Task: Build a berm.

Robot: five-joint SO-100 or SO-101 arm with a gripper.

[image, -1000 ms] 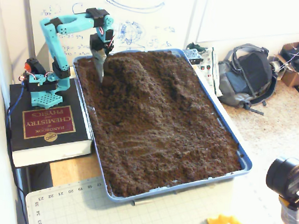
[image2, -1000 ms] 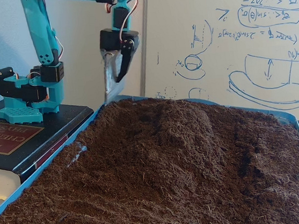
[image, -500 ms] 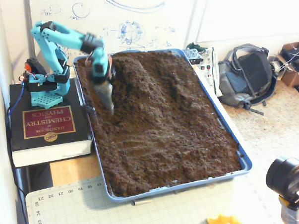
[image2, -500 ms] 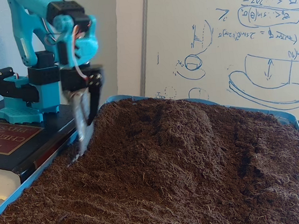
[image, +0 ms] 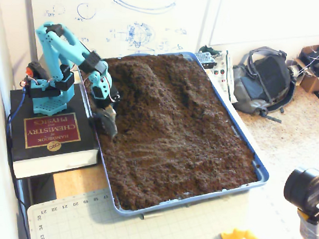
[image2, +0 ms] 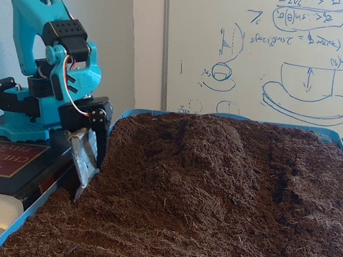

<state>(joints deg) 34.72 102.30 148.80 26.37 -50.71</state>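
A blue tray (image: 234, 118) is filled with dark brown crumbly soil. The berm (image: 147, 71) is a rounded mound at the tray's far end, running on as a lower ridge to the right; in the low fixed view the berm (image2: 207, 140) rises at centre. My teal arm folds down at the tray's left edge. My gripper (image: 110, 131) points down with its tips in the flat soil by the left rim, well in front of the mound. In the low fixed view the gripper (image2: 84, 185) shows a grey blade-like finger (image2: 83, 157) and a black one close together, nothing held.
The arm's base stands on a thick book (image: 48, 130) left of the tray. A whiteboard (image2: 261, 44) is behind. A backpack (image: 264, 79) and boxes lie on the floor to the right. A cutting mat (image: 70, 216) and a camera (image: 304, 189) are at the front.
The arm swung from above the mound's left side, forward along the tray's left edge, and lowered. Its gripper tips now touch the flat soil. The soil's shape looks unchanged.
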